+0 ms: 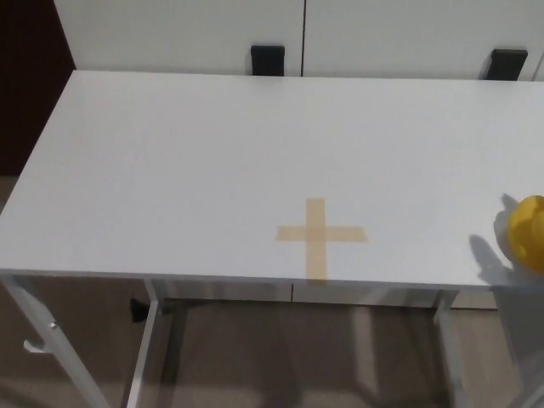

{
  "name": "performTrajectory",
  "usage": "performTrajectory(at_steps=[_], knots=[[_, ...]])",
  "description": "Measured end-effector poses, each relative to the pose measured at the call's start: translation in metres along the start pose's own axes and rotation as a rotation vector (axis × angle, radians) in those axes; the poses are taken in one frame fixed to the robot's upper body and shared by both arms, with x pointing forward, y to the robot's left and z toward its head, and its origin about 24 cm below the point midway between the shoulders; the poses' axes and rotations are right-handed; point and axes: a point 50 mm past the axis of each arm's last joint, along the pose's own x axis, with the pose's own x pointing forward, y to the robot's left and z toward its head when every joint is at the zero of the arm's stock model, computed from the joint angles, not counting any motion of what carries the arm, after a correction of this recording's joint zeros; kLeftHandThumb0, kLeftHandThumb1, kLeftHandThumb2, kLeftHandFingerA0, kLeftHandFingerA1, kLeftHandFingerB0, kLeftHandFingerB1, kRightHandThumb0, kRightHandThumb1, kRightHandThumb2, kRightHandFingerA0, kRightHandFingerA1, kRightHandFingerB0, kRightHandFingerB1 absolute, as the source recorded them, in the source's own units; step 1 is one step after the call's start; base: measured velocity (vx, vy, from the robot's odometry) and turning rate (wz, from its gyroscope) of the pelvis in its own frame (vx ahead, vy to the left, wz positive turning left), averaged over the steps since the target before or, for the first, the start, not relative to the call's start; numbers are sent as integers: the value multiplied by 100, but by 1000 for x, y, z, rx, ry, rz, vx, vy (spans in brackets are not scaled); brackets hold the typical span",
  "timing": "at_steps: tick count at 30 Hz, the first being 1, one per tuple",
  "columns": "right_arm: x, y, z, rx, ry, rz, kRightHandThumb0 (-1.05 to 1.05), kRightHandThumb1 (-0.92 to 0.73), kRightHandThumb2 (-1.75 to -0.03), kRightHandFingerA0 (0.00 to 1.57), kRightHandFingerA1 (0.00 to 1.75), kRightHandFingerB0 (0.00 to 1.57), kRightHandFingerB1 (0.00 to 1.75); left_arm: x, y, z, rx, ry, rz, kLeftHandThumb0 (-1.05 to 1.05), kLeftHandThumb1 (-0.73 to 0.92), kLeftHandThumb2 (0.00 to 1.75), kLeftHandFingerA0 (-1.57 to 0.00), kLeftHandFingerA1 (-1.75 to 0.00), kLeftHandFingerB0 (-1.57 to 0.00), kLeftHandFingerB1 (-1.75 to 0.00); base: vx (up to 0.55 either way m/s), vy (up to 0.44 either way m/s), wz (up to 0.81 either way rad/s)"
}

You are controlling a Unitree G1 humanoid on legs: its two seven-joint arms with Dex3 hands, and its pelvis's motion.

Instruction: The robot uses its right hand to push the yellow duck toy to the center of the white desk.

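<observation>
Head view: white counter (pixel 212 153) spans the middle of the frame, with a tan tape cross (pixel 320 235) near its front edge, a little right of the middle. The yellow duck (pixel 528 234) sits at the far right, cut off by the picture's edge, well apart from the cross, with a grey shadow on the counter just to its left. Neither hand is in view, so their state cannot be told.

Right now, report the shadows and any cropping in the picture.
Head view: even, soft light on the white desk, no glare; the yellow duck toy is cropped by the right edge, with a grey shadow left of it; the tape cross shows whole; no hand shows.
</observation>
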Motion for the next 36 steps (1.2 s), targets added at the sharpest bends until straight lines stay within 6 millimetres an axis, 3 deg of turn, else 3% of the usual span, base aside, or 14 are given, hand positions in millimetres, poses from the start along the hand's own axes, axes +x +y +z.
performTrajectory(at_steps=[12,19,27,28,29,34,35,36], knots=[[-3,14,-18,-50,44,2,-92,-92,-85,28,41,21,37,0,-1,1,-1,-3,1,-11,67,66,-89,-65,-85,-57,0,0,0],[-4,20,-22,-59,26,-16,-91,-91,-79,30,40,25,36,0,-1,1,0,-4,0,-10,67,72,-85,-60,-83,-56,0,0,0],[-3,43,-25,-34,6,-10,-90,-92,-76,33,42,30,36,0,-2,0,6,-2,-3,-13,70,65,-86,-59,-80,-53,0,0,0],[-3,43,-25,-34,6,-10,-87,-82,-124,31,53,18,44,0,-2,0,6,-2,-3,-12,68,65,-86,-59,-80,-54,0,0,0],[-2,55,-24,-14,-2,0,-87,-82,-124,31,53,18,44,0,-2,-1,8,0,-4,-12,68,65,-86,-59,-80,-54,0,0,0],[-1,78,-20,15,-21,26,-84,-77,-120,24,52,18,46,-1,-3,-1,10,0,-7,-11,68,65,-87,-61,-83,-54,0,0,0],[-1,83,-20,27,-24,30,-96,-92,-78,31,43,27,37,-1,-4,-1,10,0,-9,-12,68,64,-89,-62,-84,-54,0,0,0],[-1,83,-20,27,-24,30,-96,-92,-78,31,43,27,37,-1,-4,-1,10,0,-9,-12,68,64,-89,-62,-84,-54,0,0,0]])
